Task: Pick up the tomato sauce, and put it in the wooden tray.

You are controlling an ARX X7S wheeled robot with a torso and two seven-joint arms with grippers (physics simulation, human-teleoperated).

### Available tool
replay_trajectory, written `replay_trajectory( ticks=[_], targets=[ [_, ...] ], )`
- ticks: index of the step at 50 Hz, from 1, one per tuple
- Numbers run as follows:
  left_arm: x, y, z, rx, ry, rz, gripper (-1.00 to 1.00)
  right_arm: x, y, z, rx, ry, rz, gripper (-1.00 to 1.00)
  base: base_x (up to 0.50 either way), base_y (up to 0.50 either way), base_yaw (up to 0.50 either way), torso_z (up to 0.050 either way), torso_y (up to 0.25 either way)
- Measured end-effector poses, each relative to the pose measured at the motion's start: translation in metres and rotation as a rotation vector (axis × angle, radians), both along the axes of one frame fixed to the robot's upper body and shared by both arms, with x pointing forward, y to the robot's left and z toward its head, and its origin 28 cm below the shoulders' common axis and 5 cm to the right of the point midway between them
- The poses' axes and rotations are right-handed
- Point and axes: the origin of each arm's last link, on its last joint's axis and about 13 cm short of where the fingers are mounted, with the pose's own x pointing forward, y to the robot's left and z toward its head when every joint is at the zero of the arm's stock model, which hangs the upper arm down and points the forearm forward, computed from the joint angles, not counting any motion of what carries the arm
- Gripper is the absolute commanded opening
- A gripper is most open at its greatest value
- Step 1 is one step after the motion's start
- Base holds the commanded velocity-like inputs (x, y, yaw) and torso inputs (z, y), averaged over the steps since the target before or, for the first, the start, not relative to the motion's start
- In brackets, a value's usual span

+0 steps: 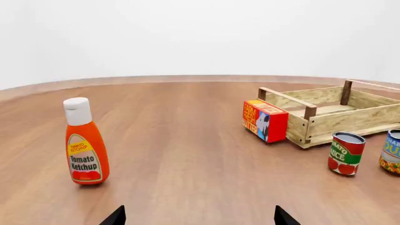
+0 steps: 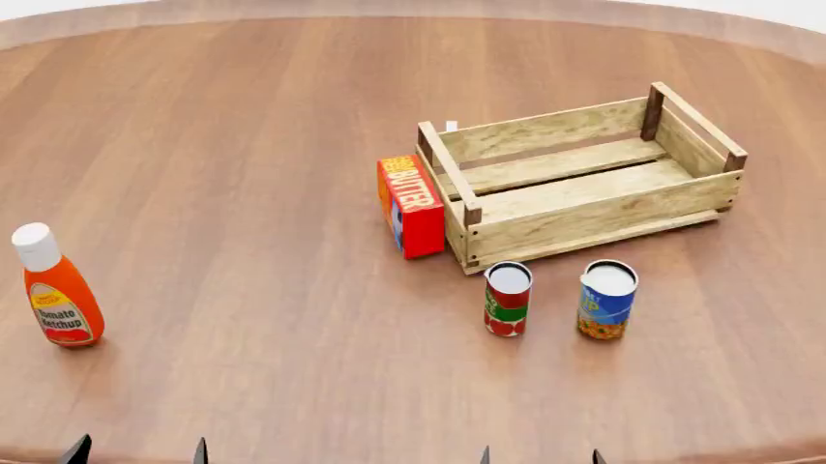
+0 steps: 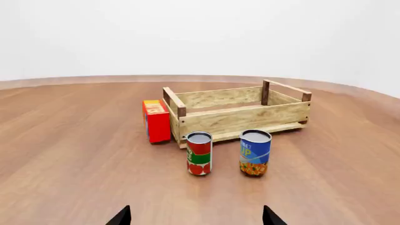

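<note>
The tomato sauce (image 2: 508, 299) stands upright on the wooden counter (image 2: 232, 145), just in front of the wooden tray (image 2: 587, 208) and clear of it, untouched by either arm. Beside it, a small gap away, stands a blue-and-yellow can (image 2: 606, 299), also upright. Both arms sit low and back at the near edge of the counter: only the dark fingertips show. The left gripper (image 1: 199, 217) has its tips spread wide, nothing between them, aimed across the counter with the ketchup bottle (image 1: 85, 143) ahead of it to one side. The right gripper (image 3: 196, 216) is likewise spread apart and bare, pointed straight at the two cans. The tray holds nothing; its slatted floor shows bare. A red butter box (image 2: 409, 205) stands on edge against the tray's short end, touching or nearly touching it.
</note>
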Motion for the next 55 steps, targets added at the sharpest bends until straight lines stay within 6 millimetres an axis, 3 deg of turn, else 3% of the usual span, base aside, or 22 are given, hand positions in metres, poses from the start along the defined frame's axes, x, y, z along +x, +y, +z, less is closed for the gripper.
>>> replay_trajectory(
  ticks=[19, 55],
  targets=[
    [0.0005, 0.0003, 0.0, -0.004, 0.002, -0.001, 1.0, 0.0009, -0.0004, 0.0028, 0.007, 0.001, -0.006, 1.0, 0.0, 0.0, 0.0, 0.0, 0.0],
    [0.0025, 0.0017, 0.0006, 0.005, 0.0, -0.004, 1.0, 0.0053, 0.0048, 0.0014, -0.012, 0.013, -0.006, 1.0, 0.5, 0.0, 0.0, 0.0, 0.0]
  ],
)
